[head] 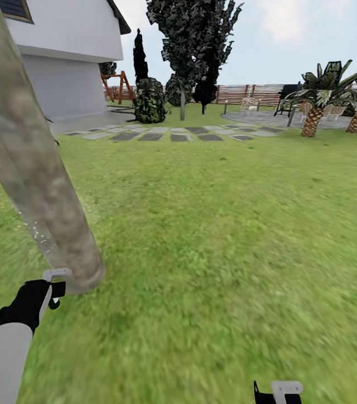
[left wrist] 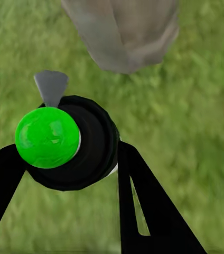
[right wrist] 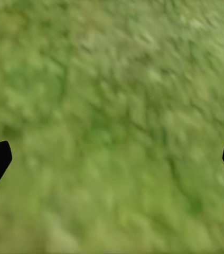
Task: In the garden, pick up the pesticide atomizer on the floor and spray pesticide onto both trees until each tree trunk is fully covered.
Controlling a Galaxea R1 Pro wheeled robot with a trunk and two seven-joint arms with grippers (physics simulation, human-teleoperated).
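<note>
Our left gripper [left wrist: 70, 169] pinched the green-capped black pesticide atomizer [left wrist: 64, 140], nozzle facing the mottled beige-grey tree trunk [head: 32, 168] to coat its base; our right gripper [right wrist: 112, 159] hung spread.

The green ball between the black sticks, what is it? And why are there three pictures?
The three pictures come from three cameras on one robot in a computer-made garden. The big picture is from its head, looking over the lawn toward a white house. The other two cameras sit near its grippers.

The black sticks are the fingers of the left gripper. They squeeze the pesticide atomizer, a spray bottle seen from above; the green ball is its top. Its grey nozzle points at the tree trunk, where tiny white specks of pesticide float.

The right gripper is open, with only grass below it.
</note>
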